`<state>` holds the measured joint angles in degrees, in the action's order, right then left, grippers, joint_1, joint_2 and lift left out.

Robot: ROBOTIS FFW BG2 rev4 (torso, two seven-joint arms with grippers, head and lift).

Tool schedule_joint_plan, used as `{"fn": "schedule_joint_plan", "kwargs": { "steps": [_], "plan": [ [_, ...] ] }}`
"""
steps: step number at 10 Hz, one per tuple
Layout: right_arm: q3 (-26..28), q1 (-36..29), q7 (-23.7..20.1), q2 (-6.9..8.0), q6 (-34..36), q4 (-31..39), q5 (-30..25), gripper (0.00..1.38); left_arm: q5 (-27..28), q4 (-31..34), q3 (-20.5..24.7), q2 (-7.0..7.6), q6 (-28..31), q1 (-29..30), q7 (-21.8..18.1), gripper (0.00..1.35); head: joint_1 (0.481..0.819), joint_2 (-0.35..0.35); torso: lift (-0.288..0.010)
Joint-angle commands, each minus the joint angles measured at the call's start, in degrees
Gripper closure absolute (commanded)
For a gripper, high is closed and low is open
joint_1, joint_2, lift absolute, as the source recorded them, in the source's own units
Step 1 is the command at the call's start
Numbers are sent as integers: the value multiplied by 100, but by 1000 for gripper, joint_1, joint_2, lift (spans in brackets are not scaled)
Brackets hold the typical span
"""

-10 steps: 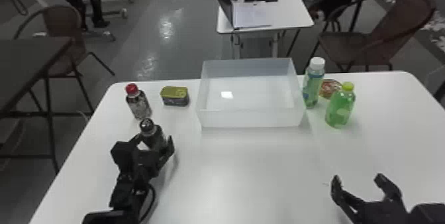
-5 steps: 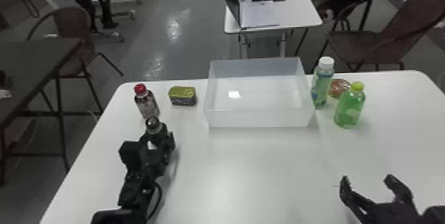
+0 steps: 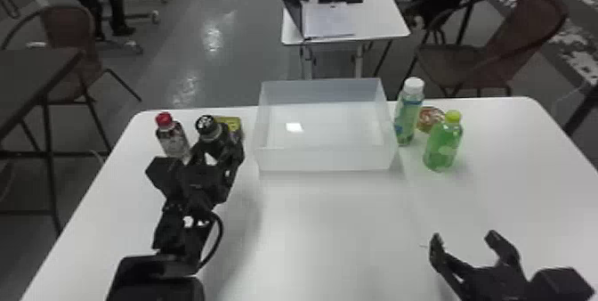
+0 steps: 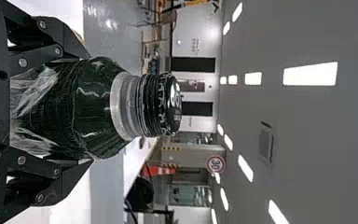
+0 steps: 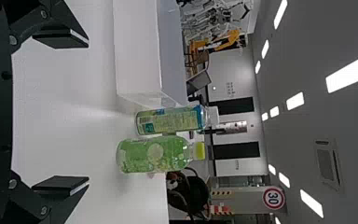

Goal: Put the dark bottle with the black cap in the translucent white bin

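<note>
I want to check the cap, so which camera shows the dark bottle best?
The left wrist view: the dark bottle is close up, black cap and neck unobstructed. The head view shows its cap from above, with the left gripper hiding much of its body.

We count four bottles (image 3: pixel 212 139), one bin (image 3: pixel 325 159), one tin (image 3: pixel 232 123) and one reddish-brown item (image 3: pixel 428 116), its type unclear to us. Around them, we see three tables (image 3: pixel 329 229), at least three chairs (image 3: pixel 518 33), one laptop (image 3: pixel 291 8) and one round sign (image 5: pixel 273 198).
</note>
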<state>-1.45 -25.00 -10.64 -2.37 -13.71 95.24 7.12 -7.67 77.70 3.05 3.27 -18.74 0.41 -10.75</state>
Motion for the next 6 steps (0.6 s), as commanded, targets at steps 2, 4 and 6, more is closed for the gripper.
{"fn": "schedule_joint_plan", "kwargs": {
  "steps": [2,4,6],
  "plan": [
    [-4,39,-9,0,0,-41,9,243,-402,-9,-613,130,336,-472,-129,645,695,55,-93],
    [-4,47,-9,18,0,-58,9,245,-183,-589,-788,95,231,-1069,-550,645,695,8,-93],
    [-4,118,-79,44,-61,-155,35,246,-165,-1609,-1052,68,90,-1781,-946,645,695,-35,-93]
  ]
}}
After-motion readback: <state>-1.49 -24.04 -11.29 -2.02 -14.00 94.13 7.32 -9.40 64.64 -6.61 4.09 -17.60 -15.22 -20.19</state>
